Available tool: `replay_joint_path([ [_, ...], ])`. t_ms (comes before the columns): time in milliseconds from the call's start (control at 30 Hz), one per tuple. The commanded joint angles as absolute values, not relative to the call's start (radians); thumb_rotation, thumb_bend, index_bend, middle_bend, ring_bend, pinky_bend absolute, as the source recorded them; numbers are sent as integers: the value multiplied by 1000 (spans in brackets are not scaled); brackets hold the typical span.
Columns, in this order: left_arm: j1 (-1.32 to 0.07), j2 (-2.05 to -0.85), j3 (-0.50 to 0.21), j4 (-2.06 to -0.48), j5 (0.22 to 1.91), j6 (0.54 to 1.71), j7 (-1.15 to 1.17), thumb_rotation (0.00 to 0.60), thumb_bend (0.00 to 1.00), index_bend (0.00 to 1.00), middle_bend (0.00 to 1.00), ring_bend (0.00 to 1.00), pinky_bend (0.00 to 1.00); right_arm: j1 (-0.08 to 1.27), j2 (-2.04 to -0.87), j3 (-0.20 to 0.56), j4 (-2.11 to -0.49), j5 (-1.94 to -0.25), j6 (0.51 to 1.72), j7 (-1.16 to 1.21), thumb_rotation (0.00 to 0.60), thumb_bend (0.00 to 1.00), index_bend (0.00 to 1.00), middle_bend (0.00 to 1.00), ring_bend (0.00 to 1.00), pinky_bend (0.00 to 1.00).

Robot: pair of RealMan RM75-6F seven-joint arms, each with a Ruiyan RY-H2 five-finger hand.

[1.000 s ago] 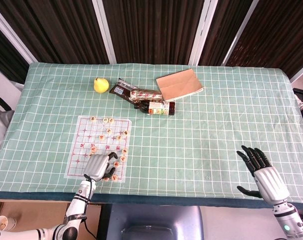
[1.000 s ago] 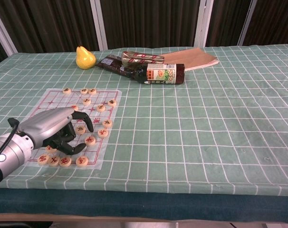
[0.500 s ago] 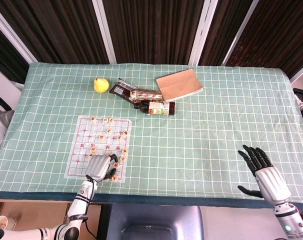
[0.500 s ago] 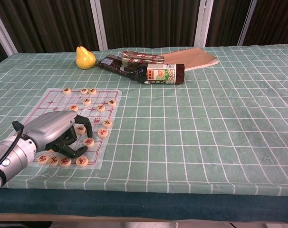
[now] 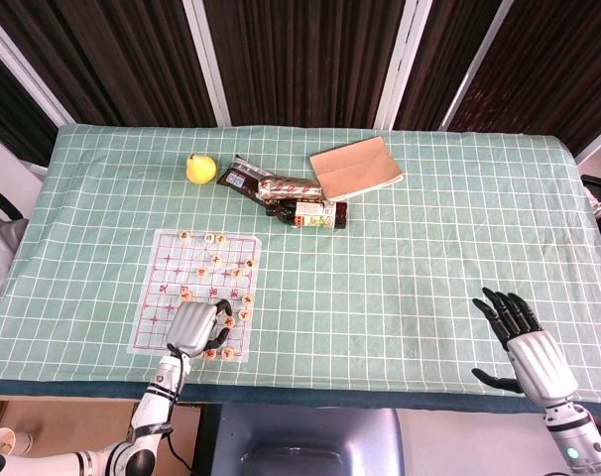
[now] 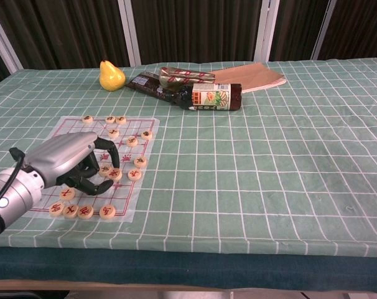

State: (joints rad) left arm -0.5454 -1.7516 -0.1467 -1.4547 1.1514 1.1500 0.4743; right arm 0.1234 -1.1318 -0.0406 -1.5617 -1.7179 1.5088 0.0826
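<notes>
A clear chess board sheet (image 5: 158, 300) with red lines lies at the front left of the table, with several round wooden pieces on it. My left hand (image 5: 196, 327) hovers low over its near part with the fingers curled in. In the chest view the left hand (image 6: 67, 163) appears to pinch one chess piece (image 6: 114, 174) between thumb and finger. A row of pieces (image 6: 84, 212) lies just in front of the hand. My right hand (image 5: 524, 342) hovers above the table's front right edge, fingers spread and empty. It does not show in the chest view.
A yellow pear (image 5: 198, 167) stands at the back left. Beside it lie a snack packet (image 5: 271, 185), a dark bottle (image 5: 310, 212) on its side and a brown paper booklet (image 5: 356, 167). A green checked cloth (image 5: 429, 258) covers the table.
My left hand has shifted a little away from the front edge over the board, and the piece at its fingertips moved with it. The right hand stayed in place.
</notes>
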Motion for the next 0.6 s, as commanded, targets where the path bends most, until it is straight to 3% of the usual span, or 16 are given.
replay_joint_path([
  [33, -557, -1750, -168, -1445, 1155, 1162, 486, 600, 347, 527, 1000, 1000, 1000, 125, -1131, -37, -1560, -1715, 1510, 87, 600, 129, 0, 0, 0, 0],
  [267, -610, -1776, -252, -1395, 1078, 1123, 492, 600, 337, 522, 1000, 1000, 1000, 128, -1133, -33, -1559, -1708, 1503, 96, 600, 129, 0, 0, 0, 0],
  [600, -650, -1800, -281, -1342, 1002, 1086, 510, 600, 336, 518, 1000, 1000, 1000, 129, -1132, -25, -1550, -1686, 1496, 103, 600, 130, 0, 0, 0, 0],
])
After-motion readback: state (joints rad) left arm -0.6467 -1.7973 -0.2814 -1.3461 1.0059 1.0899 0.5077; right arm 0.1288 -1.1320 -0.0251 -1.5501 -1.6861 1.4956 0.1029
